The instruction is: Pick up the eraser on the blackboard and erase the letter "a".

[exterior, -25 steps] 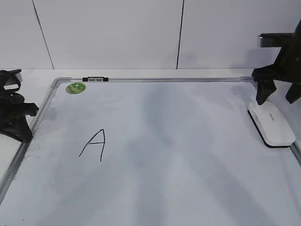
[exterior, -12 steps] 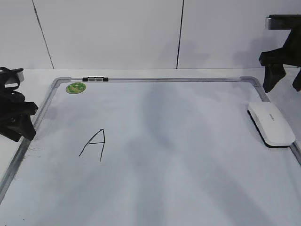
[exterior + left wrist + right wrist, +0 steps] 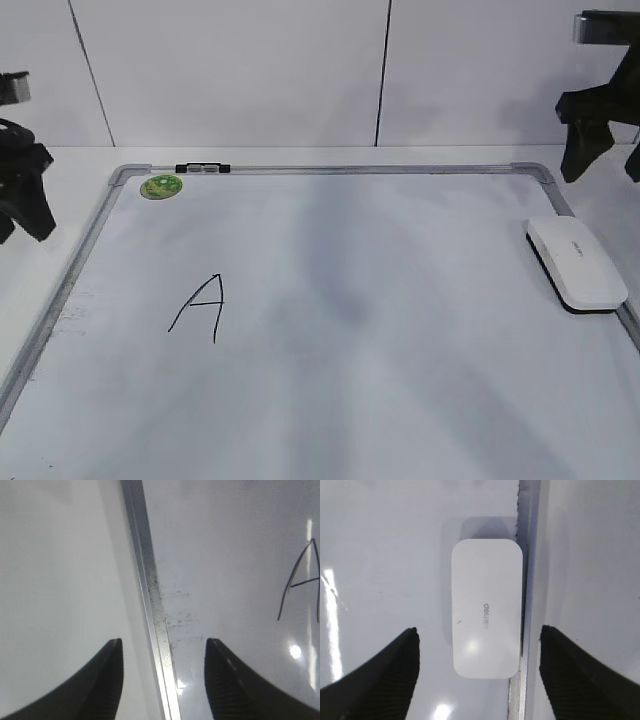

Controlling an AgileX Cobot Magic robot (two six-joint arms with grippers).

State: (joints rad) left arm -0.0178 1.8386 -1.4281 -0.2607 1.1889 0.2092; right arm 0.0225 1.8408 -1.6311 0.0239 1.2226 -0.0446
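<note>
The blackboard (image 3: 360, 330) is a white board in a silver frame that fills the table. The white eraser (image 3: 577, 262) lies flat on it against the right frame edge. No rounded lowercase "a" shows; the only writing is an angular capital "A" (image 3: 200, 305) at the left. My right gripper (image 3: 605, 165) is open and empty, hovering above and behind the eraser. In the right wrist view the eraser (image 3: 487, 607) lies below and between the open jaws (image 3: 478, 629). My left gripper (image 3: 22, 190) is open and empty above the board's left frame (image 3: 150, 590).
A green round sticker (image 3: 161, 186) and a black clip (image 3: 201, 168) sit at the board's far left corner. Faint marker smudges lie by the left frame (image 3: 177, 620). A white tabletop (image 3: 60, 580) surrounds the board, with a white wall behind.
My left gripper has risen from beside the board's left edge to higher up. My right gripper has lifted up and away from the eraser, which has not moved.
</note>
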